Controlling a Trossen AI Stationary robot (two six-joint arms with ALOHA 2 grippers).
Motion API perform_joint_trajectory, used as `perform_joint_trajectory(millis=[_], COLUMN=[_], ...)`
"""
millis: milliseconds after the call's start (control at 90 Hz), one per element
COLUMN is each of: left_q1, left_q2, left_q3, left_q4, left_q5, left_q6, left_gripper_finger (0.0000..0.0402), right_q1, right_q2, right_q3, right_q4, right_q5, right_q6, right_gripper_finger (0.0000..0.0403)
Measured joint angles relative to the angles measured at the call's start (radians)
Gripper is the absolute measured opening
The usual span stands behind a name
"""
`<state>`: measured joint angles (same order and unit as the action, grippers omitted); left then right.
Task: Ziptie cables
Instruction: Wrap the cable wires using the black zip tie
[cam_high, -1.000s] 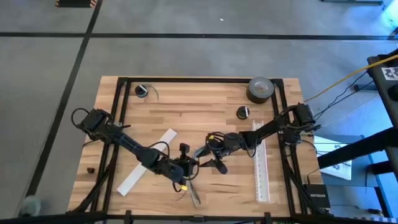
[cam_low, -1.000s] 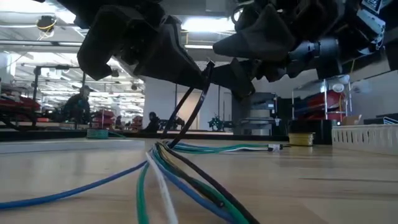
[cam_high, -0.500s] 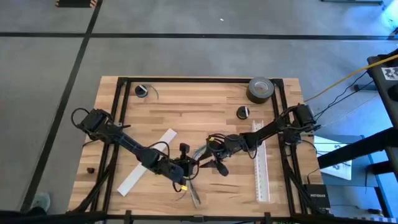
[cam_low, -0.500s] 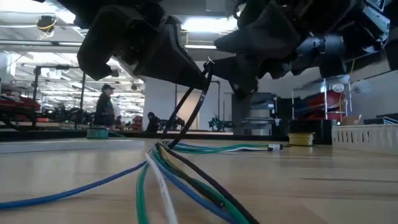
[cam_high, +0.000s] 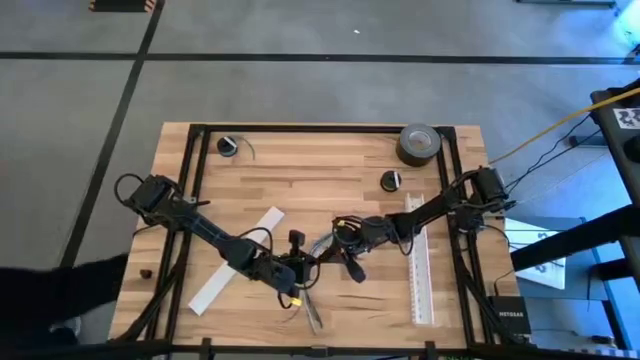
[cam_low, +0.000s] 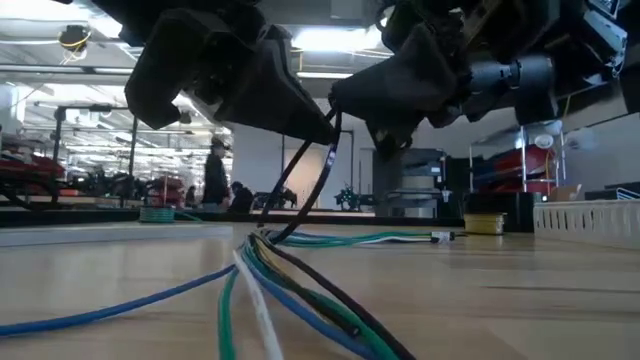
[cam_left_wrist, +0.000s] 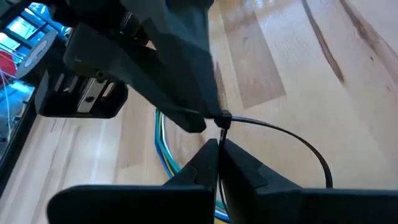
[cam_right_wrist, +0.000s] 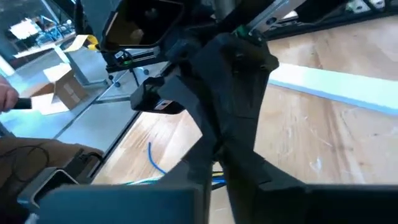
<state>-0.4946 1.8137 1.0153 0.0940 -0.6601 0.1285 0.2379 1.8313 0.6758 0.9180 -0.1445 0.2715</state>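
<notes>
high view, left to right. a dark shape, part of a person (cam_high: 60, 300), now fills the lower left corner beyond the table (cam_high: 300, 180); half a second ago only a small trace showed there. in the low view a person (cam_low: 216, 172) in the far room stands further right than before. left gripper (cam_high: 303, 268), just left of centre, is closed on the ziptie (cam_left_wrist: 292, 134), whose thin black strip loops out from the fingertips in the left wrist view. right gripper (cam_high: 335, 245), centre, has edged slightly leftward toward the left one and is pinched on the same ziptie; the two tips nearly touch. the cables (cam_low: 300, 285) lie on the wood below both grippers, in the lower centre of the frame, the ziptie arching up from them. a plain white strip (cam_high: 237, 260) lies left of centre, partly crossed by the left arm; a slotted one (cam_high: 417, 262) lies at right. tape roll (cam_high: 420, 143) sits at upper right.
</notes>
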Motion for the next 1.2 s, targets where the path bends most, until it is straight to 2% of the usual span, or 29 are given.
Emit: perform_joint_trajectory(millis=[144,533,811,1022,1200], left_q1=[0.0,0.001,0.0,-0.002,-0.004], left_q2=[0.0,0.0,0.002,0.004,0.006], left_q3=[0.0,0.0,0.0,0.0,-0.001], left_q4=[0.0,-0.005,-0.012,-0.087,-0.087], left_q5=[0.0,-0.005,0.046,0.058,0.058], left_q6=[-0.013,-0.02,-0.017,-0.031,-0.024], left_gripper_finger=[0.0,0.0,0.0,0.0,0.0], right_q1=[0.017,0.073,0.085,0.083,0.082], right_q2=[0.0,0.0,-0.017,-0.1,-0.18], right_q3=[0.0,0.0,0.0,0.0,0.0], right_q4=[0.0,0.023,0.029,-0.027,-0.132], right_q5=[0.038,0.314,0.392,0.443,0.476], right_q6=[-0.073,-0.329,-0.409,-0.487,-0.528], right_gripper_finger=[0.0,0.0,0.0,0.0,0.0])
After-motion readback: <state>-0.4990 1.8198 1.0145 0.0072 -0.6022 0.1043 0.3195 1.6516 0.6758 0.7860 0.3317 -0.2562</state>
